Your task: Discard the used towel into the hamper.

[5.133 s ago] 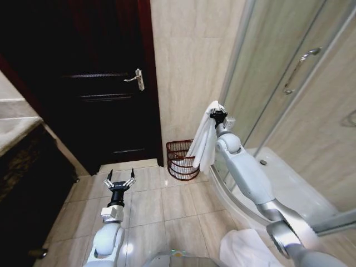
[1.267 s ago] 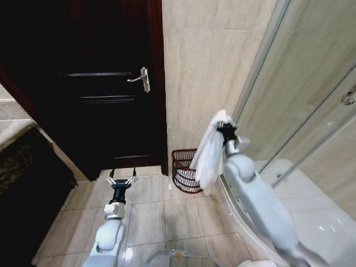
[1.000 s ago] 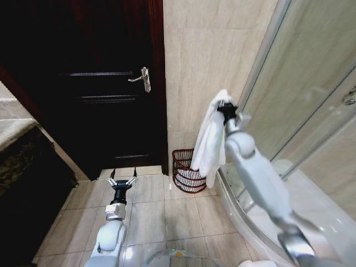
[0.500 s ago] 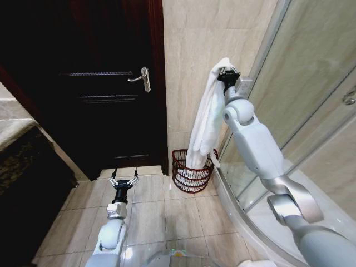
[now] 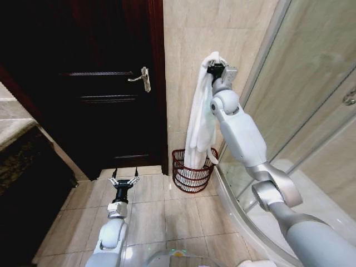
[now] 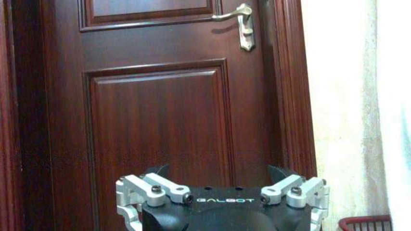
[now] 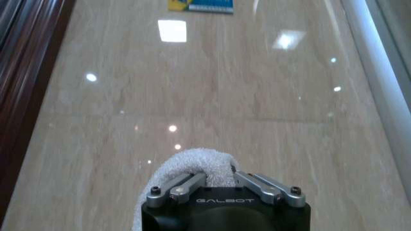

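Right gripper (image 5: 214,69) up high by the wall, fingers clamped on the towel (image 5: 200,114), whose tail hides in the hamper (image 5: 192,172); left gripper (image 5: 122,181) spread over open floor (image 5: 161,206)

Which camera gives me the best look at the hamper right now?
Head view: the hamper shows whole under the towel held by the right gripper. Left wrist view catches just a sliver of rim.

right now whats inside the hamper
The lower end of the white towel hangs into the hamper, its top pinched in the raised right gripper. The hamper's bottom is hidden behind the towel and ribs, so any other contents cannot be seen.
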